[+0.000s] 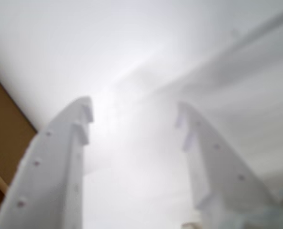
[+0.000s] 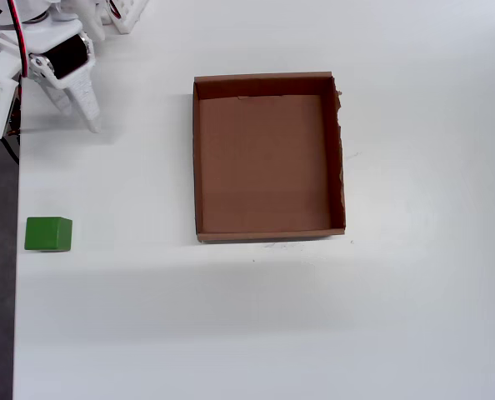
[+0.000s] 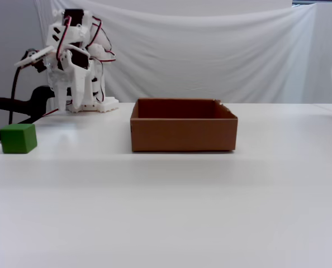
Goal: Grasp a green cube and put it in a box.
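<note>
The gripper (image 1: 134, 114) is nearly shut, its white plastic fingers (image 1: 60, 157) holding nothing. The matte green cube (image 2: 48, 234) sits well left of the brown cardboard box (image 2: 339, 158) in the overhead view.

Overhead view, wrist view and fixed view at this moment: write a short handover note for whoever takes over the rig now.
Pincer: nearly shut and empty; the wrist view shows only white surface between its fingers. In the overhead view it sits folded near the arm's base at the top left corner, away from both objects.
Green cube: on the table near its left edge in the overhead view, untouched, well left of the box.
Box: mid-table, empty.
Done: nothing yet.
Left: reach to the cube, grasp it, carry it over the box wall and release it inside.
</note>
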Available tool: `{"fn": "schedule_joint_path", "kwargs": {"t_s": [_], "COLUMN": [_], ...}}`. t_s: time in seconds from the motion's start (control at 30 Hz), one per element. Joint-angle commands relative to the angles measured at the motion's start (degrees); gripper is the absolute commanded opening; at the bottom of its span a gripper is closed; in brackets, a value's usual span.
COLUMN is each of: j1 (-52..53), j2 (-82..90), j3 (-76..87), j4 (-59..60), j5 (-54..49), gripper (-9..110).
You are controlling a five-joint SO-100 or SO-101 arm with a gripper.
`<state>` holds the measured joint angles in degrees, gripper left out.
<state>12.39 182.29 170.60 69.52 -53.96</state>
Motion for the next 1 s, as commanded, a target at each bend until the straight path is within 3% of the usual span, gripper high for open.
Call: {"fn": "schedule_joint_path", "kwargs": {"t_s": [0.0, 0.63, 0.8, 0.9, 0.97], "j1": [0.35, -0.62, -0.53, 0.44, 3.43], "j2": [0.18, 0.09, -11.43, -15.82, -29.36], "j3": [-0.26, -0.35, -1.05, -4.57, -19.25], "j4": [0.97, 0.09, -25.93, -30.85, -27.77], "j5": [0.53, 0.53, -0.18, -0.18, -2.02], "gripper": [22, 22, 22, 22, 22]}}
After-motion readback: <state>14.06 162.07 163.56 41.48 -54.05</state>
